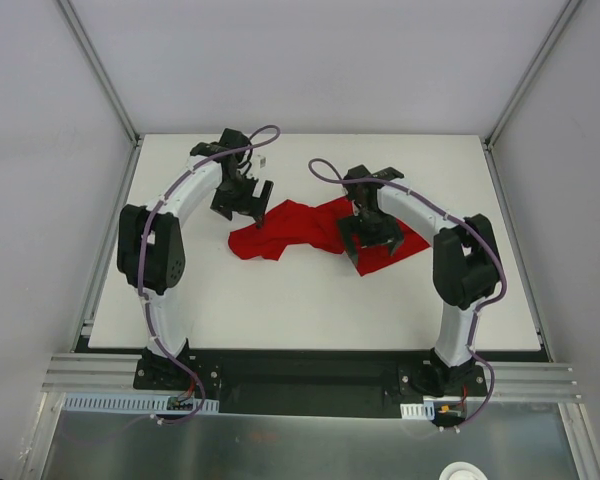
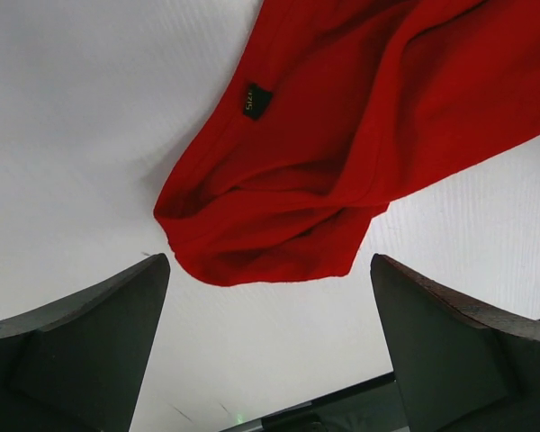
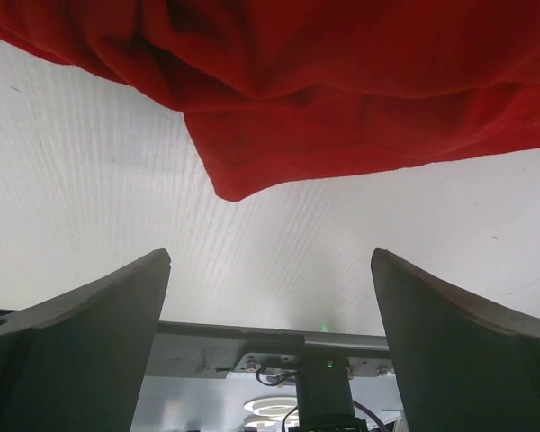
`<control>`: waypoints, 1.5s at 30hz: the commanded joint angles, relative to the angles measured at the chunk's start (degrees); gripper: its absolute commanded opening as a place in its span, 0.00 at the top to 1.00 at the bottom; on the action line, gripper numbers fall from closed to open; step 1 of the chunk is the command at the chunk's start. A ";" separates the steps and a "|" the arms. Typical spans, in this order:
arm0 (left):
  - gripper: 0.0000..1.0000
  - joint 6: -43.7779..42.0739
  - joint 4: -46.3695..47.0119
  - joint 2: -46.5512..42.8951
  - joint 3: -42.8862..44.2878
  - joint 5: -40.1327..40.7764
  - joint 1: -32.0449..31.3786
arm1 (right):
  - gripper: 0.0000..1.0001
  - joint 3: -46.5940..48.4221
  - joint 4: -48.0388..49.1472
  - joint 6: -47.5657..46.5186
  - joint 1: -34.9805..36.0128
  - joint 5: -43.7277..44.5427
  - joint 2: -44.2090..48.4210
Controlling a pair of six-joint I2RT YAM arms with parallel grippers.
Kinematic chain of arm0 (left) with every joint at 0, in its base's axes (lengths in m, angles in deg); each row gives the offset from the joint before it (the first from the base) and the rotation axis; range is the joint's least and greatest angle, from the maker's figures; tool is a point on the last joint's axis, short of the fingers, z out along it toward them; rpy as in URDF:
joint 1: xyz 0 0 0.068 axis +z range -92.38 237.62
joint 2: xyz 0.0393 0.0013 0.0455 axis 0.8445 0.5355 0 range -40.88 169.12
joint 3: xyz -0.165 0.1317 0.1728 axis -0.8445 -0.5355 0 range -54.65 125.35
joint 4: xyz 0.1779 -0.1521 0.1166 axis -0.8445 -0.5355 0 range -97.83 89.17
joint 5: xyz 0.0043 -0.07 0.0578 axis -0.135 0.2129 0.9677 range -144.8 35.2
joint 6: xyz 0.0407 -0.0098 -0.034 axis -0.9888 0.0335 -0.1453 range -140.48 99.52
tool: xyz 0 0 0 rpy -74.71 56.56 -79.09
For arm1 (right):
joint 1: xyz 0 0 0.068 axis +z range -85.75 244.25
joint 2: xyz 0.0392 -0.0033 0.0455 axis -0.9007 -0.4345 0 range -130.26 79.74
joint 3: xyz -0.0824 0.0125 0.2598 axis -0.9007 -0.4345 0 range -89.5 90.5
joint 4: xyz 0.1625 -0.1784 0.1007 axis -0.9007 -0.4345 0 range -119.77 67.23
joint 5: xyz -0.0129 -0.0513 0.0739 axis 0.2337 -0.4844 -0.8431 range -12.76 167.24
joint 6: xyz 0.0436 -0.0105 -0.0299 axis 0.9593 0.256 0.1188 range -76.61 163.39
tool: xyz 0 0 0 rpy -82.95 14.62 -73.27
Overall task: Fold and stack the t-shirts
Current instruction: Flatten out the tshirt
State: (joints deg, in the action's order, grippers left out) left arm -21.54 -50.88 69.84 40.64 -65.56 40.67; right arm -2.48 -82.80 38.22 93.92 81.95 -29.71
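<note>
Lying crumpled in the middle of the white table [image 1: 280, 310], the red t-shirt [image 1: 300, 230] has its long axis from left to right; which way the collar points I cannot tell. The cloth is soft with deep folds, and a small dark label [image 2: 257, 101] sits near one edge. The left claw [image 2: 268, 263] is spread wide at the left end, pinching nothing. The right claw [image 3: 270, 256] is spread wide at the right end, its dark wedge-shaped fingers [image 3: 81, 342] empty.

T-shirt [image 1: 300, 228] plain bright red; label [image 2: 256, 101] dark, pale lettering; table [image 1: 310, 300] white, faintly ribbed.
</note>
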 commanded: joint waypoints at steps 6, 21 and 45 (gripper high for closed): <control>0.09 0.18 -2.95 1.52 2.01 2.76 -0.28 | 0.01 3.85 -1.31 1.13 0.83 -2.60 -2.87; 0.07 3.61 -7.61 3.80 -0.54 9.55 1.66 | 0.04 4.56 -0.09 1.48 2.15 -3.13 -7.01; 0.27 4.75 -12.71 12.68 2.80 -3.30 3.50 | 0.21 9.83 -4.04 0.77 2.15 -1.37 -12.28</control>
State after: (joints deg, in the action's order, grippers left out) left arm -17.02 -60.67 82.43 42.41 -65.98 44.17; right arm 5.11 -83.30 39.31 95.86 79.59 -41.86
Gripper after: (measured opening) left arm 0.731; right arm 0.798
